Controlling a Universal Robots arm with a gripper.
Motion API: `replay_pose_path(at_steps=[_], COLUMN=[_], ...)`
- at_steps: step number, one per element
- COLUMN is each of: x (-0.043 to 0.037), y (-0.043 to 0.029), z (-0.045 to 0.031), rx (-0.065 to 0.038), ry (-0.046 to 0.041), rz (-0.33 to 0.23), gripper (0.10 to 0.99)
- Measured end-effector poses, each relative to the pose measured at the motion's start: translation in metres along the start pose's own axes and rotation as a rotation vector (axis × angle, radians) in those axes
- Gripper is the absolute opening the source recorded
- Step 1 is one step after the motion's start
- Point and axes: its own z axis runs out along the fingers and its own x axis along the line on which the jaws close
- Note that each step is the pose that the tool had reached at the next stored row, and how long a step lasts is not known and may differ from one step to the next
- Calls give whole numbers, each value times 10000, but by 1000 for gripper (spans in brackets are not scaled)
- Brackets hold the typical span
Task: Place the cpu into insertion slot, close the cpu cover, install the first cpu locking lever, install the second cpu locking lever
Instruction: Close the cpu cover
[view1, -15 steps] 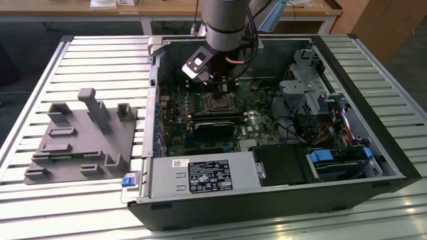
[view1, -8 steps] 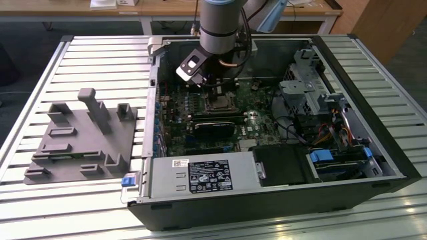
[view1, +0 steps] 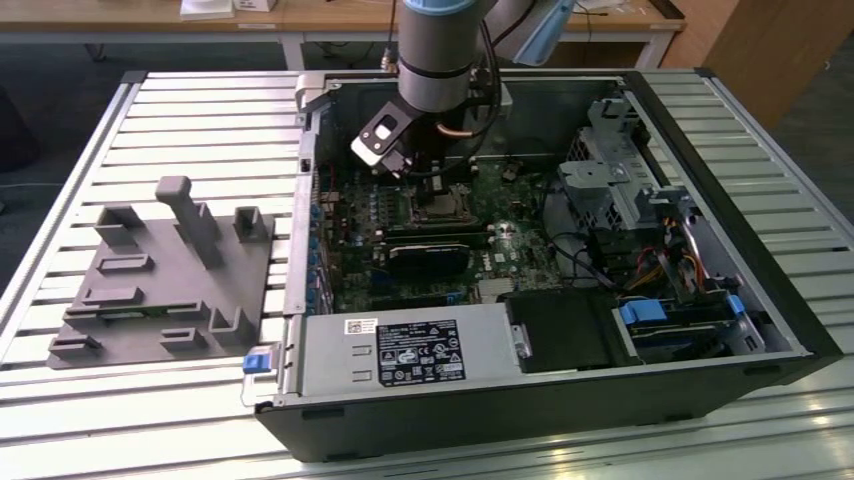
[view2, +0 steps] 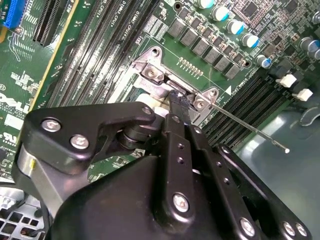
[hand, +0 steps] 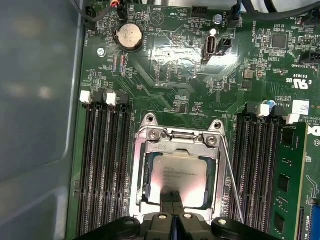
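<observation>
one arm is reaching down into the open computer case, and the hand is sitting right over the insertion slot. its fingers are drawn together with nothing between them, and the tips appear to be resting at the edge of the cpu. the cpu is lying flat inside the slot, its grey top showing through the window of the cpu cover. that cover is looking lowered around it, though i cannot tell if it is fully down. a thin locking lever is running along one side, and in the second wrist view its free end is standing out loose.

judging by that, pressing the cover down is the step in hand. it is calling for a straight, gentle push on the metal frame, not the chip, with no sideways drag toward the memory slots.

as for containers, the case is holding the green board and a power supply. the grey fixture is sitting on the counter at the exterior view's left, showing pegs and pockets, contents unclear.
</observation>
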Motion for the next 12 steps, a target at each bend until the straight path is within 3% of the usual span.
replay_pose_path(at_steps=[7, 12], x=[7, 4], y=[1, 38], z=[-112, -114], rx=[-3, -1], ry=[4, 3], rz=[0, 0], gripper=[106, 106])
